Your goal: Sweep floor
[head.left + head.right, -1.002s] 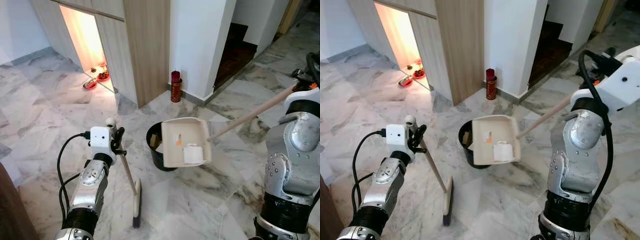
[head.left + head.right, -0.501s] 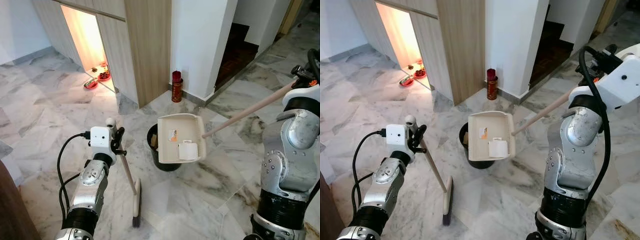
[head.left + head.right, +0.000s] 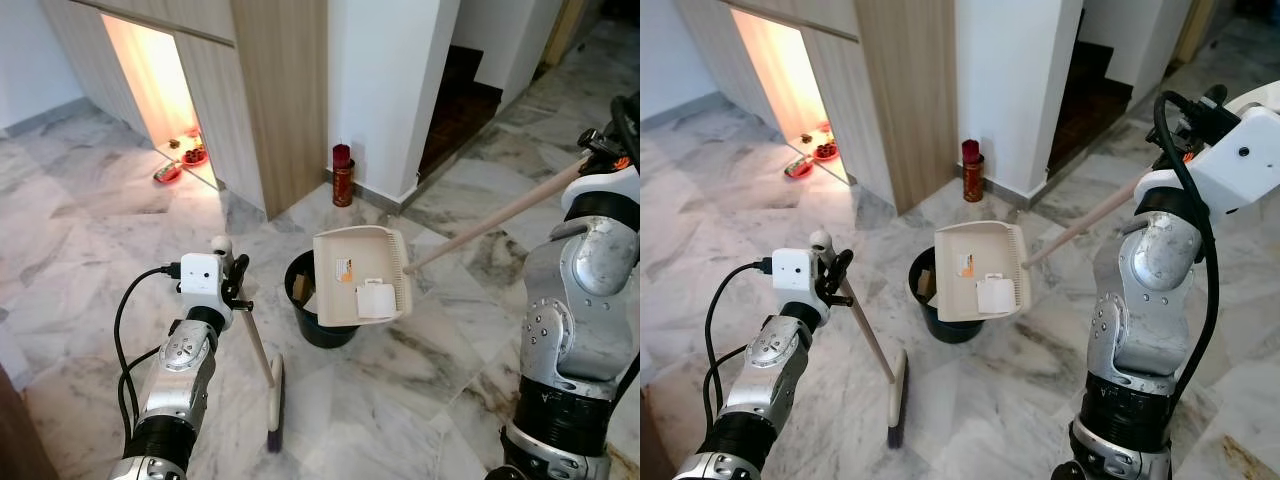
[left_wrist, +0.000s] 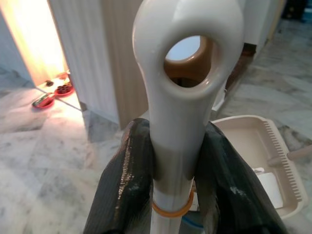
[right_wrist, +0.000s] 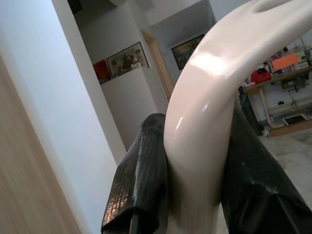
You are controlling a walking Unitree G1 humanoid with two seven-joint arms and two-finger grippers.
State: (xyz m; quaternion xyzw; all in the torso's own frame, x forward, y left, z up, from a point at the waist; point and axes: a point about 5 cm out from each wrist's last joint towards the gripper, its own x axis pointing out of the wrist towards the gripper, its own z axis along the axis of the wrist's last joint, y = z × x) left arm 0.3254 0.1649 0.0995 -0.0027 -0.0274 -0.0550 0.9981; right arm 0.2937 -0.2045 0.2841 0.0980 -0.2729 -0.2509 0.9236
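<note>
Red canister (image 3: 342, 176) by white wall (image 3: 385, 80), behind black bin (image 3: 305, 310).

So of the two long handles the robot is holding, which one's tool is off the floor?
The dustpan, on the handle in the right end effector: it hangs over the black bin. The left one's broom rests on the floor.

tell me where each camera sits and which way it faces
Left eye view: head, looking down at the dustpan above the black bin; both silver arms show.
Right eye view: the same scene.
Left wrist view: looks along the left gripper, its fingers clamping the broom handle; shares the dustpan.
Right wrist view: right gripper clamps the dustpan handle, facing a white wall.
</note>
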